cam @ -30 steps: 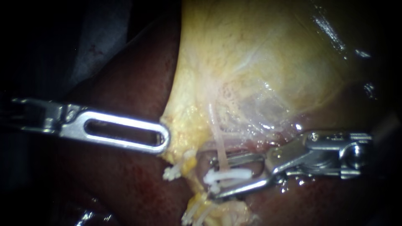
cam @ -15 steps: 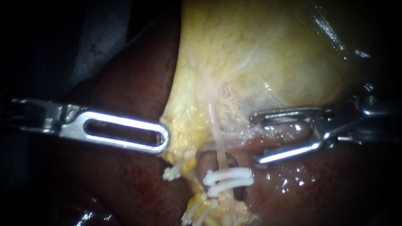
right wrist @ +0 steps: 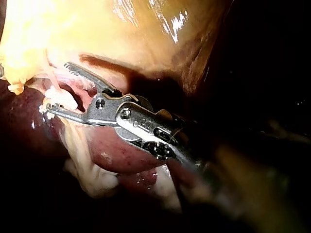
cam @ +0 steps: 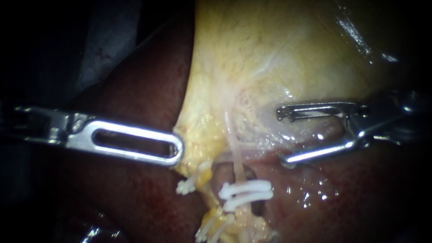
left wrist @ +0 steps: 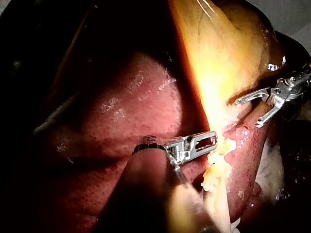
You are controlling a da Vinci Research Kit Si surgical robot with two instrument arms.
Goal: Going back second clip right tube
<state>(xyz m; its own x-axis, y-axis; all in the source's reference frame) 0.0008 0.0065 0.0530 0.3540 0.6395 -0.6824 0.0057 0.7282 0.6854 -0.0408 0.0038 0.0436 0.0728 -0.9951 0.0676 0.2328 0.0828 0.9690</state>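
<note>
Two white clips [cam: 245,191] sit side by side across the thin pale right tube [cam: 236,159], which runs down from the yellow gallbladder [cam: 270,54]. My right instrument [cam: 281,135] hovers to the right of and above these clips, with its jaws wide open and empty. The right wrist view shows those open jaws [right wrist: 58,86] just short of the clips [right wrist: 58,99]. My left instrument [cam: 177,150] has its slotted jaws shut on the gallbladder's left edge, and the left wrist view shows it [left wrist: 211,140] at that yellow edge.
Dark red liver [cam: 135,90] lies left of and below the gallbladder. Another white clip [cam: 186,184] sits on a strand left of the right tube, and more white pieces [cam: 211,229] lie lower down. Wet liver surface [cam: 315,193] lies under my right instrument.
My right instrument has drawn back from the tube, rightward and upward, with its jaws open. The white clips stay on the tube. My left instrument holds still.
</note>
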